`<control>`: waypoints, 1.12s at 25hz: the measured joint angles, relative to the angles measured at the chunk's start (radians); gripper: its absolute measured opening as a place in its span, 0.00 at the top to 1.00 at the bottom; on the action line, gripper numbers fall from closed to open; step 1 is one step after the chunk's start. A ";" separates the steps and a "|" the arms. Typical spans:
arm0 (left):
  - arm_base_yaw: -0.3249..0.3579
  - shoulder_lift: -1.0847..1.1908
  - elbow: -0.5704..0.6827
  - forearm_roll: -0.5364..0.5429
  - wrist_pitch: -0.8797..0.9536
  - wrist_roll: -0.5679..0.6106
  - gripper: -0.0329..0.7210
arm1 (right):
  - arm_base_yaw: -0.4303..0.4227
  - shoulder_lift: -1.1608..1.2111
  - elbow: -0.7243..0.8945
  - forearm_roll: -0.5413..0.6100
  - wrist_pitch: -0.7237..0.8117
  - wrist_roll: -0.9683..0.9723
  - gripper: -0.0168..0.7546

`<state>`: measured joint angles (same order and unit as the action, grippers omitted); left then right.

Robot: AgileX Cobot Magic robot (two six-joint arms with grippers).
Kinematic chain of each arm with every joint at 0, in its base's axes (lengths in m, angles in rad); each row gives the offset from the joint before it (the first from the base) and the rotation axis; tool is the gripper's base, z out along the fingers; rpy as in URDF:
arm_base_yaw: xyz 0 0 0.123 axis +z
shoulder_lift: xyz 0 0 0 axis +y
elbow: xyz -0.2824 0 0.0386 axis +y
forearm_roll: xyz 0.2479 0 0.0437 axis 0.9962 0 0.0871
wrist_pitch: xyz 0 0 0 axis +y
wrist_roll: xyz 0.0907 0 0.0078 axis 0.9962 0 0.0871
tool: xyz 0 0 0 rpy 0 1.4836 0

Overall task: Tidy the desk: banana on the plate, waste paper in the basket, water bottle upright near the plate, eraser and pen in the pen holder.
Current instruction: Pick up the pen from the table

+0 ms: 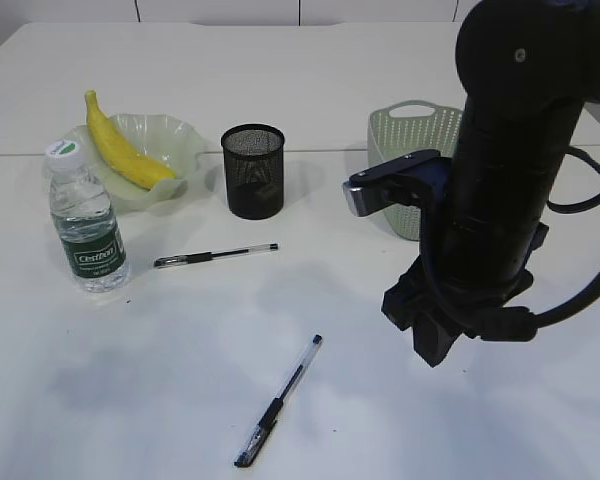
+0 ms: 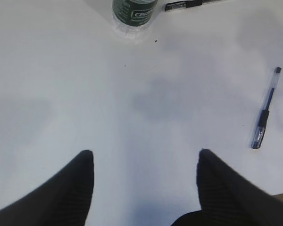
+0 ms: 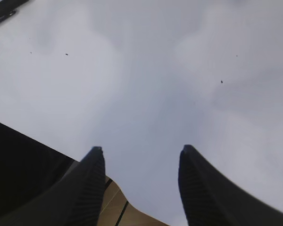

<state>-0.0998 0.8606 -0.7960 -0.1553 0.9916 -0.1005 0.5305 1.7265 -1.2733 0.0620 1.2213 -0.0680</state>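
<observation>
A yellow banana [image 1: 120, 150] lies on the pale green plate [image 1: 180, 140] at the back left. A water bottle [image 1: 85, 225] stands upright in front of the plate; its base shows in the left wrist view [image 2: 134, 14]. The black mesh pen holder [image 1: 253, 170] stands mid-table. One black pen [image 1: 215, 256] lies in front of the holder, and its end shows in the left wrist view [image 2: 184, 5]. A second pen [image 1: 278, 400] [image 2: 265, 110] lies near the front. My left gripper [image 2: 144, 157] is open and empty over bare table. My right gripper [image 1: 435, 345] [image 3: 141, 153] is open and empty. No eraser or waste paper shows.
The pale green basket [image 1: 400, 130] stands at the back right, partly hidden behind my right arm. The end of a pen [image 3: 2, 9] shows at the top left of the right wrist view. The table's front edge [image 3: 127, 207] shows at the bottom of the right wrist view.
</observation>
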 joint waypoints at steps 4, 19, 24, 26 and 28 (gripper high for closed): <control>0.000 0.000 0.000 0.000 0.000 0.000 0.31 | 0.000 0.000 0.000 0.002 -0.002 0.000 0.49; -0.050 0.000 0.000 -0.069 0.000 0.128 0.32 | 0.000 -0.001 0.000 0.004 -0.002 -0.004 0.49; -0.144 0.000 0.000 -0.075 -0.034 0.130 0.32 | 0.000 -0.001 0.000 0.004 -0.002 -0.004 0.49; -0.206 0.004 0.000 -0.075 -0.064 0.130 0.32 | 0.000 -0.001 0.000 0.004 -0.002 -0.004 0.49; -0.283 0.024 0.000 -0.075 -0.102 0.130 0.35 | 0.000 -0.001 0.000 0.004 -0.002 -0.004 0.49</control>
<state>-0.3827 0.8851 -0.7960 -0.2300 0.8893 0.0296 0.5309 1.7253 -1.2733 0.0656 1.2194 -0.0715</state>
